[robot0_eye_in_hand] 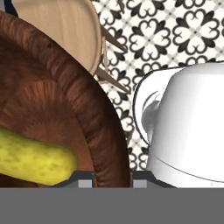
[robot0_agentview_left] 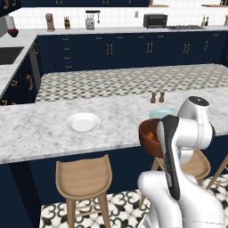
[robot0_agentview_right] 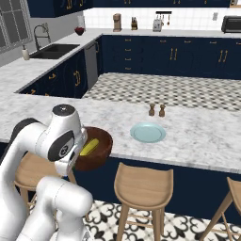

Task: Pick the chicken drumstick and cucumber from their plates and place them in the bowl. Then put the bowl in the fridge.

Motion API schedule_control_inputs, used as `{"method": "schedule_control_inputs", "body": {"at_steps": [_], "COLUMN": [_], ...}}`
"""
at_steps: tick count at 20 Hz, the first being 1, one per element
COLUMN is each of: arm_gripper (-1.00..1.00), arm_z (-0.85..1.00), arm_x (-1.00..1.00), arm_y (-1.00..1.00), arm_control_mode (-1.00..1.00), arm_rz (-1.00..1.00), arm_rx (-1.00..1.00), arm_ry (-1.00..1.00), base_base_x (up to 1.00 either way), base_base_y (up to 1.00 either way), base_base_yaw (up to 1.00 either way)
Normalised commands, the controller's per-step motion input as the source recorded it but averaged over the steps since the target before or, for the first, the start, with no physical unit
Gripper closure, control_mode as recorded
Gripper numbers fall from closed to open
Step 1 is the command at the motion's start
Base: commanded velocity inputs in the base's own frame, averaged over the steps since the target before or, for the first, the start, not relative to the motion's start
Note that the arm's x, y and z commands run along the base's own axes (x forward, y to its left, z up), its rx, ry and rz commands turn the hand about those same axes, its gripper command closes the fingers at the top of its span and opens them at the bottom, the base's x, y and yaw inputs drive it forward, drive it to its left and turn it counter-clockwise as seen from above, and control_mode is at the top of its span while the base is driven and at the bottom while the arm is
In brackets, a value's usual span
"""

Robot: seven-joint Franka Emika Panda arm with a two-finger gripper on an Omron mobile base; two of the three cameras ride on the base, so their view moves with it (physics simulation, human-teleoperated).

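White arm (robot0_agentview_right: pixel 56 141) folded close over base, hand (robot0_eye_in_hand: pixel 113 179) low, fingers pinched on bowl (robot0_eye_in_hand: pixel 52 109) rim.

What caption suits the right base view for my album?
White arm's gripper carries the wooden bowl, cucumber inside, off the marble counter.

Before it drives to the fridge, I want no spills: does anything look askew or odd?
Yes: the bowl is off the counter, pinched by its rim between the fingers and hanging above a stool, tipped in the left base view. The cucumber lies inside; nothing has spilled.
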Motion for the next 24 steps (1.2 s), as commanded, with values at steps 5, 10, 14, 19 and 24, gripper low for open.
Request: {"method": "schedule_control_inputs", "body": {"at_steps": [5,10,14,19,24], "arm_gripper": [1.00,1.00,1.00,1.00,1.00], "arm_z": [0.00,0.00,0.00,0.00,0.00], "arm_x": [-0.45,-0.10,0.00,0.00,-0.03], "arm_y": [0.37,0.27,0.00,0.00,0.00], "arm_control_mode": [-1.00,-1.00,-1.00,-1.00,1.00], "arm_rz": [0.03,0.09,0.00,0.00,0.00], "arm_rx": [0.00,0.00,0.00,0.00,0.00], "arm_ry": [0.00,0.02,0.00,0.00,0.00], "base_base_x": [0.00,0.00,0.00,0.00,-0.32], "base_base_y": [0.00,0.00,0.00,0.00,0.00], "base_base_yaw": [0.00,0.00,0.00,0.00,0.00]}}
